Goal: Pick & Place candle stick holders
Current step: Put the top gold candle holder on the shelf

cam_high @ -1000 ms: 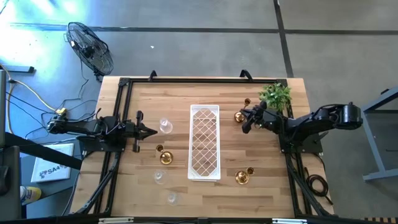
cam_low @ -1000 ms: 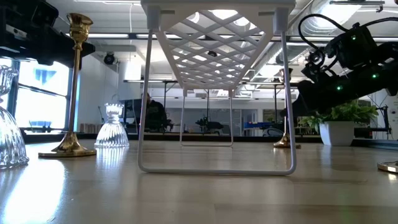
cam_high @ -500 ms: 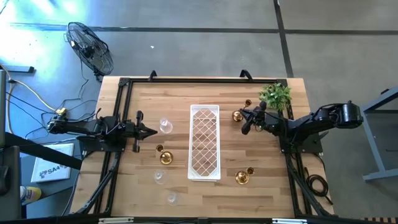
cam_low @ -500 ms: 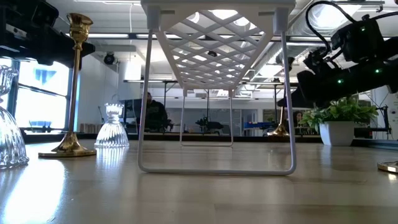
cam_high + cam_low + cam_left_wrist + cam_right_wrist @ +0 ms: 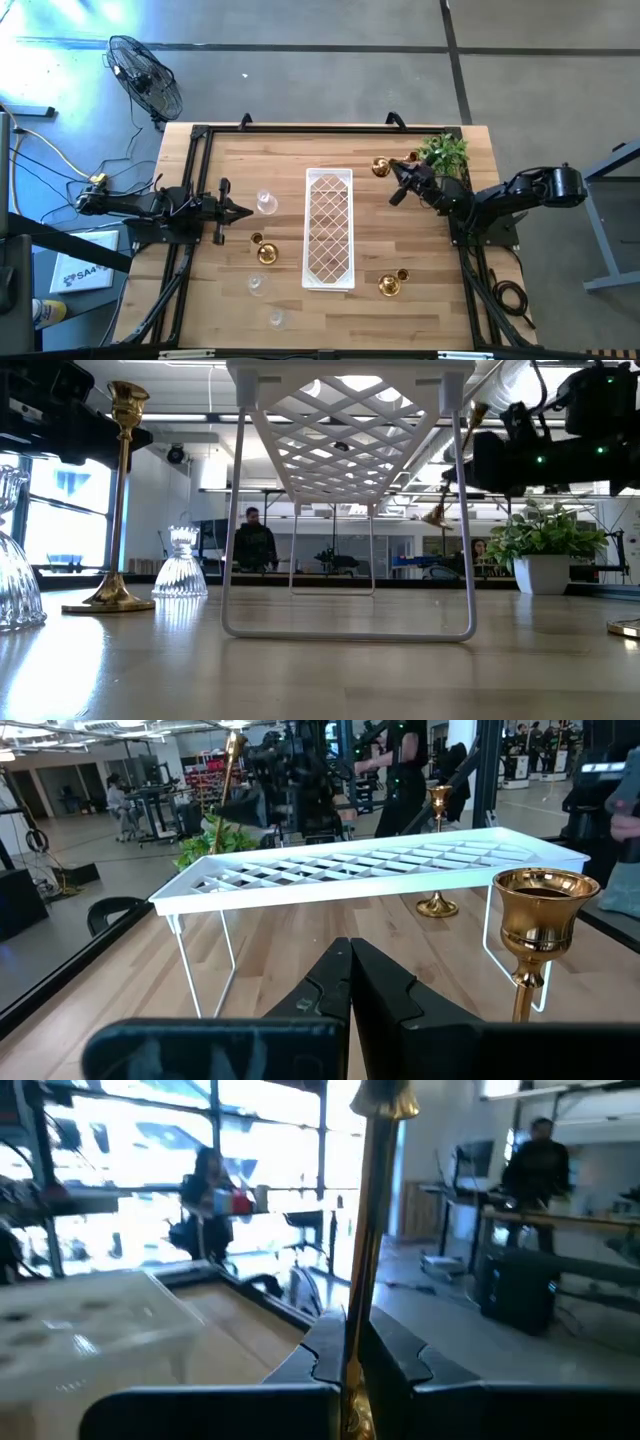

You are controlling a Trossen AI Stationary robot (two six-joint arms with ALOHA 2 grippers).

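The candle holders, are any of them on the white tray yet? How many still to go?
None yet: the white tray looks bare. In hand: the right gripper is shut on the tall brass holder, lifted off the table near the plant. Left: two brass holders and three glass holders stand on the table. The left gripper waits, shut.

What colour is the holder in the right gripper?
Shiny brass-gold holder; clearest in the right wrist view.
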